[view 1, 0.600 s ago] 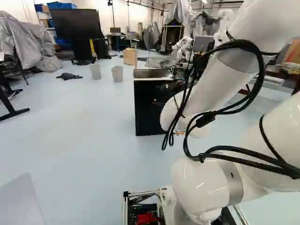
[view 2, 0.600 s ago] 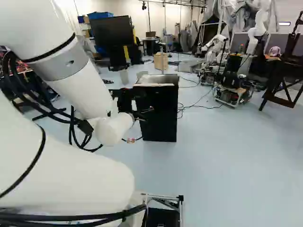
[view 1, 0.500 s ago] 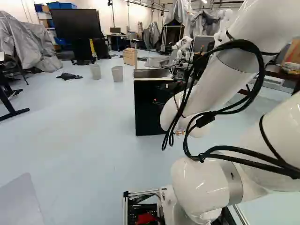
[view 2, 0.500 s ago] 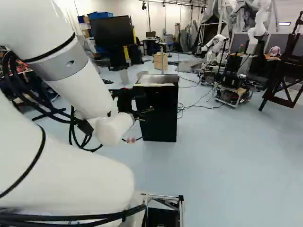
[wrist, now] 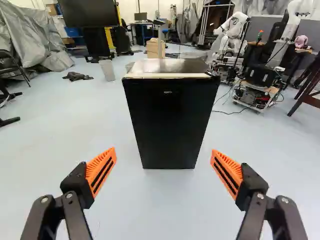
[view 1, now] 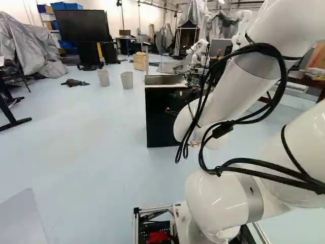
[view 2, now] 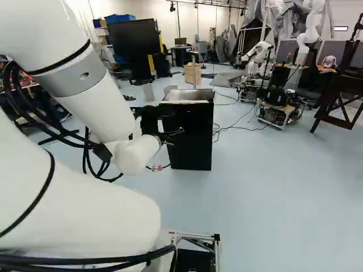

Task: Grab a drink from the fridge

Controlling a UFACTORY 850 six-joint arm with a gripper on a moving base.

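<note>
Two views look from behind the big white arm (view 1: 223, 101), one on its left, one on its right. Both face ahead and a bit down. The wrist view looks from the arm's end, closer to the black fridge (wrist: 168, 120). All three show that fridge.

Between the 4 earlier pictures and now, I can make out no definite change in the 2 base views; the glossy white jointed robot arm (view 1: 223, 104) may have shifted very slightly.
</note>
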